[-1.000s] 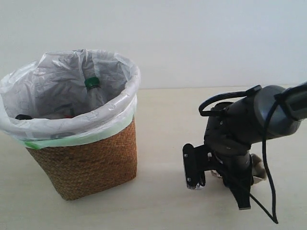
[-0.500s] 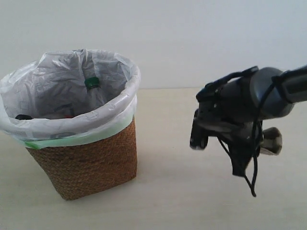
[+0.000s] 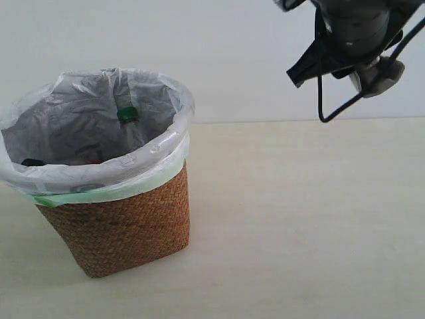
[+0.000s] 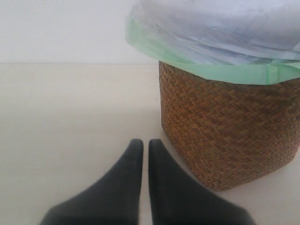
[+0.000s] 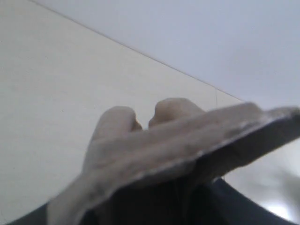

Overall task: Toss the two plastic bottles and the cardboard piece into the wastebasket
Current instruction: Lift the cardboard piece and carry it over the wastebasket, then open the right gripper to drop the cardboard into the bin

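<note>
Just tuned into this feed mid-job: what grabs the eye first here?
The bag-lined wicker wastebasket dominates the left of the table, with a green-capped bottle standing inside it. High at the upper right, the right claw holds the cardboard piece well above the table. The left claw sits shut, low beside the wastebasket.

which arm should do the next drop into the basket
Right: the right gripper holds the cardboard piece high, to the right of the wastebasket; the left gripper sits shut and empty, low beside it.
</note>
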You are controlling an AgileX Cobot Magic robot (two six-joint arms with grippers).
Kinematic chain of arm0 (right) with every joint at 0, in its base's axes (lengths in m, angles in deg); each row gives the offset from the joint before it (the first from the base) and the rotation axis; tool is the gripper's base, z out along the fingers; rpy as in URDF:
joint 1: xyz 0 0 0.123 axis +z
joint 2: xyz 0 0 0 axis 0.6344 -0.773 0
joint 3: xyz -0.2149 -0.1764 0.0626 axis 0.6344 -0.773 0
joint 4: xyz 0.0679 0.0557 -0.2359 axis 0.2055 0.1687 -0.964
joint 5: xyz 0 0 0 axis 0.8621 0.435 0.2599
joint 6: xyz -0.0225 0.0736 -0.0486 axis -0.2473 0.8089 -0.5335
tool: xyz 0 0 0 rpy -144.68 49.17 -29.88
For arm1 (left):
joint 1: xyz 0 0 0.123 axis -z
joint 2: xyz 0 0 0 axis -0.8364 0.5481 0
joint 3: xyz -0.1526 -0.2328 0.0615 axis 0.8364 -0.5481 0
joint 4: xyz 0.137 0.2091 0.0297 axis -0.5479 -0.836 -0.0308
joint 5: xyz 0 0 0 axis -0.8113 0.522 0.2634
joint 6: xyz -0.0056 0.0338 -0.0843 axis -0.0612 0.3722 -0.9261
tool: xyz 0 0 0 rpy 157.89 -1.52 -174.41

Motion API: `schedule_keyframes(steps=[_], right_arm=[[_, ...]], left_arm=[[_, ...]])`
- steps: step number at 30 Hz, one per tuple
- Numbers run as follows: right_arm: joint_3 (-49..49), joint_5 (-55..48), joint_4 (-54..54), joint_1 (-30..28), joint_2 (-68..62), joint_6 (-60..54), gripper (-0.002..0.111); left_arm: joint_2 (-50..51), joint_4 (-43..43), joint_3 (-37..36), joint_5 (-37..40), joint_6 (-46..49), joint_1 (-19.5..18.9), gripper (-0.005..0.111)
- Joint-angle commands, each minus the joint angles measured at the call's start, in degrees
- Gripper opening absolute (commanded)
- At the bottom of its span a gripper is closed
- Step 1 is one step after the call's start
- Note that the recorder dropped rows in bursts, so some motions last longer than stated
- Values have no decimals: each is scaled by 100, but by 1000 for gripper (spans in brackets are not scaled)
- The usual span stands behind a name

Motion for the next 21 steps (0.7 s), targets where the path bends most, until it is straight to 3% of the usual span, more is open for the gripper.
schedule_keyframes(steps=[1, 6, 12, 15, 19, 21], right_arm=[[324, -385, 33, -16, 39, 316, 0], [320, -338, 518, -16, -20, 410, 0], [353, 1141, 2321, -16, -100, 309, 0], [613, 2052, 4173, -16, -100, -398, 0], [1319, 2959, 7182, 113, -90, -2427, 1], [1599, 3129, 8158, 225, -152, -3194, 11]], left_arm=[[-22, 15, -21, -28, 14, 49, 4], [-22, 15, -21, -28, 14, 49, 4], [-22, 15, -21, -28, 14, 49, 4], [-22, 15, -21, -28, 14, 49, 4], [-22, 15, -21, -28, 14, 49, 4], [-22, 15, -21, -28, 14, 49, 4]])
